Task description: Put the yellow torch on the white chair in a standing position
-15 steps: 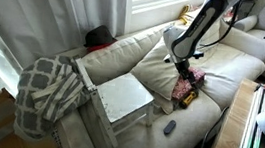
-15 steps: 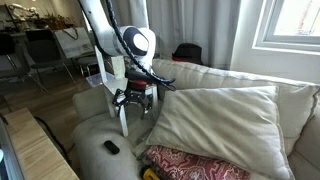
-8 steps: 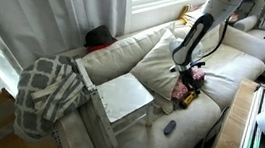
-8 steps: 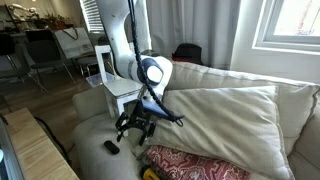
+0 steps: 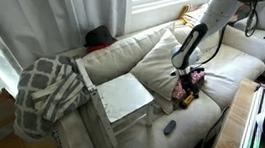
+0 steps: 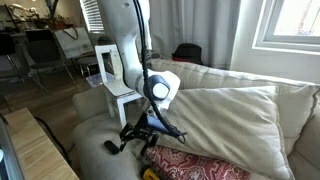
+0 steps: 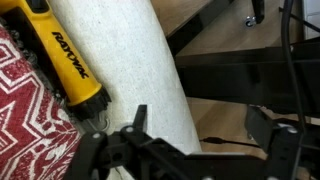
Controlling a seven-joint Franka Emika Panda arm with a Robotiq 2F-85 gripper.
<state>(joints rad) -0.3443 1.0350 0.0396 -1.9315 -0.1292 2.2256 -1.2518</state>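
Observation:
The yellow torch (image 7: 62,55) lies on its side between a red patterned cushion (image 7: 22,110) and the cream sofa's front edge (image 7: 130,60). Its dark end points toward my gripper. A bit of it shows in an exterior view (image 6: 149,173). My gripper (image 7: 200,130) is open and empty, just beside the torch's end and not touching it. In both exterior views it (image 5: 184,78) (image 6: 140,135) hangs low over the sofa seat. The white chair (image 5: 125,96) stands on the sofa, apart from the gripper; its frame also shows behind the arm (image 6: 108,80).
A small flat dark oval gadget (image 5: 170,127) (image 6: 112,147) lies on the sofa seat near the front. A large cream cushion (image 6: 215,120) leans on the backrest. A checked blanket (image 5: 48,90) hangs over the sofa arm. Wooden floor and dark furniture legs (image 7: 240,60) lie beyond the sofa edge.
The arm has swung away from the chair and lowered toward the red cushion and the torch. The gripper stays open and nothing has been picked up.

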